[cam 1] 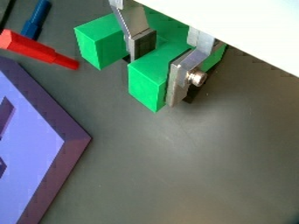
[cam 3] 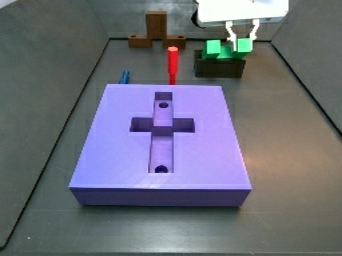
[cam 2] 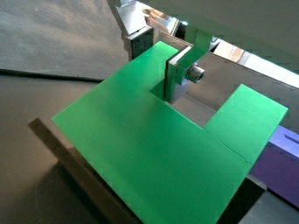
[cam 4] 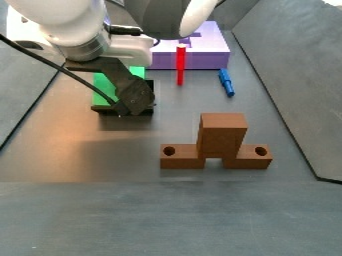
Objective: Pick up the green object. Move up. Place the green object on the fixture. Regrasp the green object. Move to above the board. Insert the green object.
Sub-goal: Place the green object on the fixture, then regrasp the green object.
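The green object (cam 3: 218, 48) rests on the dark fixture (cam 3: 221, 69) at the back right of the floor, behind the board (cam 3: 201, 150). My gripper (cam 3: 242, 41) hangs right over it. In both wrist views one prong of the green object (cam 1: 149, 80) (cam 2: 140, 149) sits between the fingers. One finger stands in the notch and the other outside, both against the green, so the gripper (cam 1: 160, 68) (cam 2: 156, 70) is shut on that prong. The fixture (cam 2: 68, 164) shows as a dark rim under the piece. In a side view the arm hides most of the green object (cam 4: 94, 80).
A slim red peg (cam 3: 173, 62) stands upright between the board and the fixture, with a blue stick (cam 3: 124, 75) lying at the board's far left corner. A brown wooden stand (cam 3: 158, 30) sits at the back wall. The board's corner (cam 1: 35, 131) lies close by in a wrist view.
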